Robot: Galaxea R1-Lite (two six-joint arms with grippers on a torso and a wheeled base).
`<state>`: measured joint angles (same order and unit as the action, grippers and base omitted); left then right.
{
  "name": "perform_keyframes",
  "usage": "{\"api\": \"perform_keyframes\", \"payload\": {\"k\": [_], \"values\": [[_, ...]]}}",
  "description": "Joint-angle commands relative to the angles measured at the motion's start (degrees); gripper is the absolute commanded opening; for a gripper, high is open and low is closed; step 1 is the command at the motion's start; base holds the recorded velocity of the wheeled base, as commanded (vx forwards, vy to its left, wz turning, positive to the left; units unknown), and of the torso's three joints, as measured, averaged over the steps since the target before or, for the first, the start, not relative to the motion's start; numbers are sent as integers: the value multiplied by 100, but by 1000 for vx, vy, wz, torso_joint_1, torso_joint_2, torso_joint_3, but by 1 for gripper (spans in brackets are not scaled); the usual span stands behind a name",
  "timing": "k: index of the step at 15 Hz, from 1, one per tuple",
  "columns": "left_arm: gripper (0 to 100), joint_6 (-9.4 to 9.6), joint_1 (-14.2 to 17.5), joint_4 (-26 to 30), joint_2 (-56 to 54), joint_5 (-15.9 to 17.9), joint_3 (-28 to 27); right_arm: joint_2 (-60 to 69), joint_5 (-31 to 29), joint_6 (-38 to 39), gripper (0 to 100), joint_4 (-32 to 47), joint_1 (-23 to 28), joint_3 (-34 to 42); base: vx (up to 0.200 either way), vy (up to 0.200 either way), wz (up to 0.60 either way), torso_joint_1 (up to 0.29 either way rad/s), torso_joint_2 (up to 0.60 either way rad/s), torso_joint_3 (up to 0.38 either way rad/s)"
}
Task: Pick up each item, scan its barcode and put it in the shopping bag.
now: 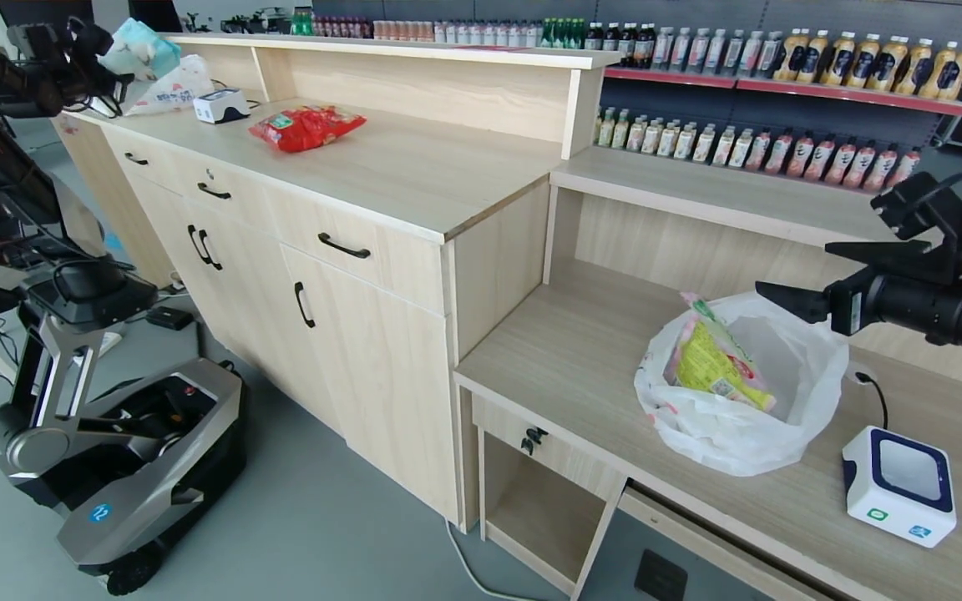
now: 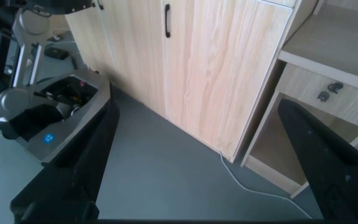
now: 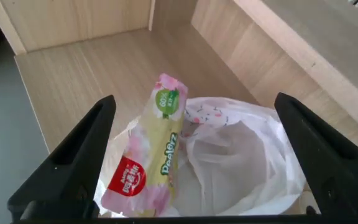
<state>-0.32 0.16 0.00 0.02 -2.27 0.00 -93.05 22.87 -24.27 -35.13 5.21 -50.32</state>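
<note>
A white shopping bag (image 1: 782,434) lies open on the lower desk (image 1: 581,351), with a yellow and pink snack pack (image 1: 711,363) standing in its mouth. My right gripper (image 1: 792,267) hovers open just above and to the right of the bag, empty. The right wrist view looks down past that gripper (image 3: 194,99) at the bag (image 3: 241,155) and the pack (image 3: 163,149). A red snack bag (image 1: 306,127) rests on the upper counter. A white scanner (image 1: 898,484) sits right of the bag. My left gripper (image 2: 197,102) is open and empty over the grey floor.
A second small scanner (image 1: 220,105) stands at the far end of the upper counter (image 1: 414,175). Another robot (image 1: 113,451) is on the floor to the left, its arm raised by a pale blue pack (image 1: 140,48). Drink shelves (image 1: 782,92) line the back.
</note>
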Motion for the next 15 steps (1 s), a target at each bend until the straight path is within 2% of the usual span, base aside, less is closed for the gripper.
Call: {"api": "perform_keyframes", "payload": {"k": [1, 3, 5, 6, 8, 11, 13, 15], "values": [[100, -3, 2, 0, -2, -2, 0, 718, -19, -87, 100, 217, 24, -303, 0, 0, -600, -12, 2, 7], [100, -3, 2, 0, -2, -2, 0, 859, -274, -157, 100, 560, -46, -689, 0, 0, -600, 2, 2, 2], [100, -3, 2, 0, -2, -2, 0, 982, -951, -113, 100, 1219, -318, -1278, 0, 0, -600, 7, 2, 5], [100, -3, 2, 0, -2, -2, 0, 999, -969, -95, 100, 1378, -318, -1393, 0, 0, -600, -2, -7, 7], [100, -3, 2, 0, -2, -2, 0, 1114, -1100, 28, 100, 1439, -310, -1375, 0, 0, -600, 5, 0, 5], [100, -3, 2, 0, -2, -2, 0, 1228, -1733, 450, 100, 1729, -204, -1419, 0, 0, -600, 5, 1, 5], [100, -3, 2, 0, -2, -2, 0, 1114, -1434, 573, 100, 1773, 270, -1524, 0, 0, -300, 105, -215, -119], [100, -3, 2, 0, -2, -2, 0, 1087, -705, 608, 100, 1738, 675, -1524, 0, 0, 0, 166, -378, -203]]}}
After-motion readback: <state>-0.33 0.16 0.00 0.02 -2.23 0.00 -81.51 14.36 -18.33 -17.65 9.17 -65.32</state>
